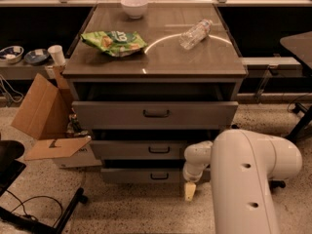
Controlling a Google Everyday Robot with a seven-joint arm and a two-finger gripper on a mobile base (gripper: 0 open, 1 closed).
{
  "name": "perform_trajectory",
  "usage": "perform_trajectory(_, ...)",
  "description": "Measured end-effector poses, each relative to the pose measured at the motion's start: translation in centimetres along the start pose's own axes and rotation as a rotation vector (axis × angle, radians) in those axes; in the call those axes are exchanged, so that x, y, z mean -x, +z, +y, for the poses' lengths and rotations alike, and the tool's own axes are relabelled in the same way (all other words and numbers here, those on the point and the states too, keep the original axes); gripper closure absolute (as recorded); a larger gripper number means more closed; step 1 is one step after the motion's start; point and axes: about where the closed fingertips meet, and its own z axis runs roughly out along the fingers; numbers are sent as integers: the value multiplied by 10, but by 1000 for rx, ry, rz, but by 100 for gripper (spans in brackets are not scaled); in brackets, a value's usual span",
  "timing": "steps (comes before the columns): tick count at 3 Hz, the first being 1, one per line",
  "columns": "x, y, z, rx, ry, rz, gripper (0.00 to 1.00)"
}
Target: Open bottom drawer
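Note:
The bottom drawer (141, 175) is the lowest and narrowest grey front of three in the cabinet, with a small dark bar handle (159, 176). It stands slightly out, with a dark gap above it. My white arm (253, 179) fills the lower right. My gripper (189, 191) hangs from the arm's wrist in front of the bottom drawer's right end, its yellowish tip pointing down at the floor, to the right of the handle and apart from it.
The mid-sized drawer (146, 149) and the tall top drawer (155, 114) sit above. On the cabinet top lie a green chip bag (113, 42), a clear plastic bottle (195, 33) and a white bowl (134, 6). An open cardboard box (46, 118) stands at the left.

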Motion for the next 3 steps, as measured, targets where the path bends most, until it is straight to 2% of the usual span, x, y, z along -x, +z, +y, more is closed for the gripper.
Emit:
perform_trajectory(1, 2, 25, -15, 4, 17, 32, 0)
perform_trajectory(2, 1, 45, -29, 2, 66, 48, 17)
perform_trajectory(3, 2, 54, -40, -12, 96, 42, 42)
